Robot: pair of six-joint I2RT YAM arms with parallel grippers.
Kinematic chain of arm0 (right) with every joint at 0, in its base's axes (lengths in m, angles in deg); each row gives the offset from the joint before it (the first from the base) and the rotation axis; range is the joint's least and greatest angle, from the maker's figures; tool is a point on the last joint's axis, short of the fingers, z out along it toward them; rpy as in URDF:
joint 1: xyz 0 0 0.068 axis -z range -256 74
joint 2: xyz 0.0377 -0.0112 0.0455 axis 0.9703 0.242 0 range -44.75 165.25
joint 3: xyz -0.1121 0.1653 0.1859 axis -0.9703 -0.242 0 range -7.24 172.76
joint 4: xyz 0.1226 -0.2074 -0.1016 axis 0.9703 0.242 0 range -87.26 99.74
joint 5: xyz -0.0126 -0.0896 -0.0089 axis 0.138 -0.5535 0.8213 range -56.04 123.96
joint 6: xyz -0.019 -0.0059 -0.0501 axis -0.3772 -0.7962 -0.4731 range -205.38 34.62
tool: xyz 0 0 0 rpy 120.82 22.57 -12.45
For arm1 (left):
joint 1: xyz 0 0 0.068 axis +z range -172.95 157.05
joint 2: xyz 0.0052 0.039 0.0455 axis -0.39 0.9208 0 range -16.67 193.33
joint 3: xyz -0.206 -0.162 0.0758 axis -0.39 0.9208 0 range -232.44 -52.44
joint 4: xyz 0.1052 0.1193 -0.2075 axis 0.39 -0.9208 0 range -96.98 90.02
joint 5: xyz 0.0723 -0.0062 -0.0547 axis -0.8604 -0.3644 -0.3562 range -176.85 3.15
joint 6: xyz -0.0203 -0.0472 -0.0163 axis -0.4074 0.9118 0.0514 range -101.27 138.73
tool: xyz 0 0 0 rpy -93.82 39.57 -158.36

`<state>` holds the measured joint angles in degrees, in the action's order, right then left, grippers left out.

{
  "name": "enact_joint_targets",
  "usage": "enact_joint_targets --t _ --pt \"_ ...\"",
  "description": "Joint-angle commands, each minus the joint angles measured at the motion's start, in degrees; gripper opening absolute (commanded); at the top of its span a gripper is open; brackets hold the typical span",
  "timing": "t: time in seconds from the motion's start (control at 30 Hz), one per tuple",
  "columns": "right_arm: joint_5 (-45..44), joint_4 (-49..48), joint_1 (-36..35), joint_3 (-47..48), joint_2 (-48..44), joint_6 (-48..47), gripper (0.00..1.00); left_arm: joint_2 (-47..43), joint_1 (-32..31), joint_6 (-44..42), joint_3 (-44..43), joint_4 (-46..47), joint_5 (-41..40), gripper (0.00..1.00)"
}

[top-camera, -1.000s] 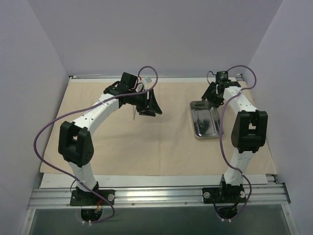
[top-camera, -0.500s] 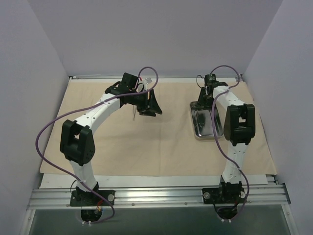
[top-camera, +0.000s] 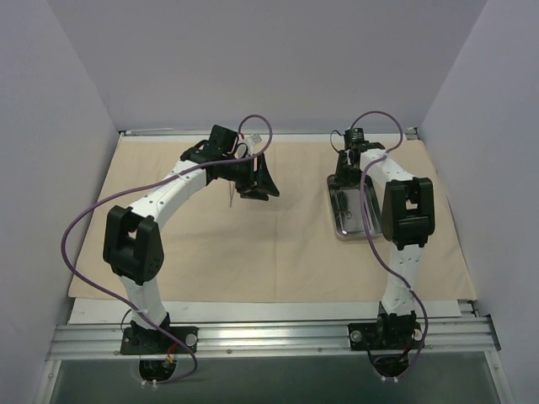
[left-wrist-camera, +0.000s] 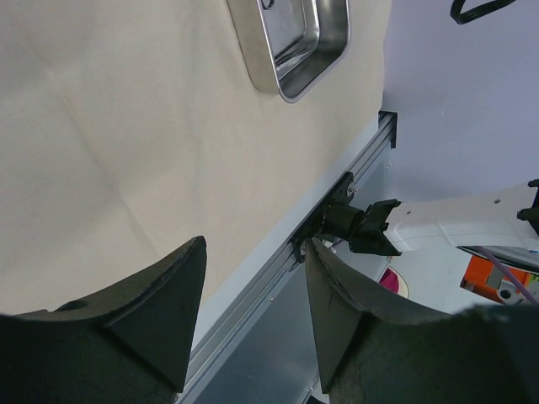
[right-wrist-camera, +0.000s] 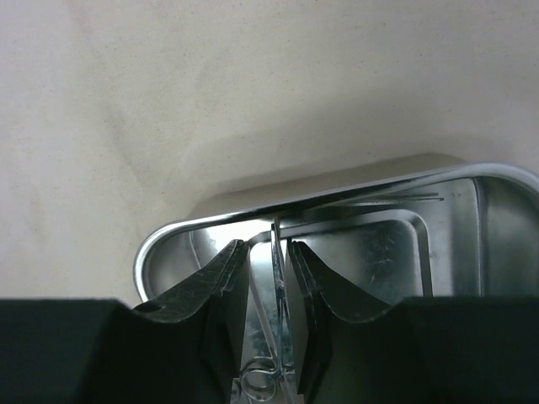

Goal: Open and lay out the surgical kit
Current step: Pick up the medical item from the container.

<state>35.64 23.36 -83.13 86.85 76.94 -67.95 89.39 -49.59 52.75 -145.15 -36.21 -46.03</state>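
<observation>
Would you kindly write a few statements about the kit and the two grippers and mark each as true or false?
1. The steel tray rests on the beige cloth. True.
2. The left gripper holds an instrument between its fingers. False: its jaws stand open with nothing between them.
3. The right gripper has a finger on each side of a thin metal instrument inside the tray. True.
4. The tray lies on the left side of the table. False: it lies on the right side, beside the right arm.
5. The cloth is bunched into a closed bundle. False: it lies spread flat.
</observation>
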Motion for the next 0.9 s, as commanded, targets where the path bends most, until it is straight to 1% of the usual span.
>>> enact_joint_targets --t 0.0,0.3,0.5,0.53,0.73,0.87 --pt "-1.5 -0.14 -0.33 -0.13 1.62 -2.13 0.25 -0.85 0.44 -0.88 -0.11 1.51 1.28 0.59" --pt "-5.71 -1.38 -1.92 -1.01 4.34 -4.42 0.23 -1.91 0.62 -0.1 1.82 2.83 1.37 0.59" --pt "-7.21 -0.67 -2.53 -1.97 5.14 -5.48 0.16 -2.61 0.7 0.08 2.44 2.92 0.84 0.59" --pt "-7.82 -0.41 -2.53 -1.89 5.57 -5.56 0.12 -2.61 0.7 0.08 2.62 2.92 0.76 0.59" --pt "-9.23 0.38 -2.44 -0.92 6.46 -6.27 0.03 -2.18 0.7 0.43 1.92 3.27 0.84 0.59" --pt "-9.75 1.08 -2.36 1.1 5.93 -6.44 0.0 -1.56 0.53 0.52 0.78 3.09 0.84 0.59"
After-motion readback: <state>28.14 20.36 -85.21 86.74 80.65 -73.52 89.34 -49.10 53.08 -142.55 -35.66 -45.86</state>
